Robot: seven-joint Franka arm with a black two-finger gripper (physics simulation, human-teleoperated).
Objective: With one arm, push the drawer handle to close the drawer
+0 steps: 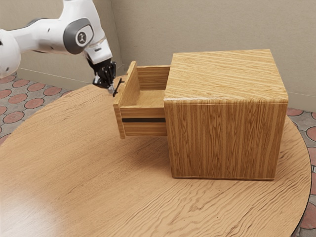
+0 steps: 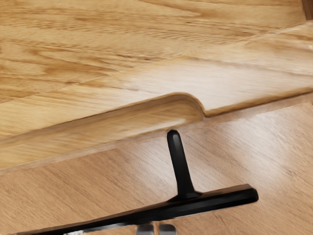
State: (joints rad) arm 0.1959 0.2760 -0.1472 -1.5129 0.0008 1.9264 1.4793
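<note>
In the exterior view, drawer (image 1: 143, 130) standing well out of the wooden cabinet (image 1: 224, 140) on a round desk (image 1: 74, 163), pincer (image 1: 111, 91) beside its black handle (image 1: 118, 88), in the wrist view, pincer (image 2: 156, 230) all but closed, gripping nothing, tips by the handle's bar

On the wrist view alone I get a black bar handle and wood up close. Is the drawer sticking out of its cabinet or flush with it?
Observer: Sticking out: the exterior view shows the drawer extending from the wooden cabinet, toward that view's left.
Operator: Where is the gripper relative to the drawer front?
Observer: The gripper is on the outer side of the drawer front, close to the bar handle; whether they touch, I can't tell.
Operator: And what shape is the table under it all?
Observer: The wooden table has a curved, rounded edge.
</note>
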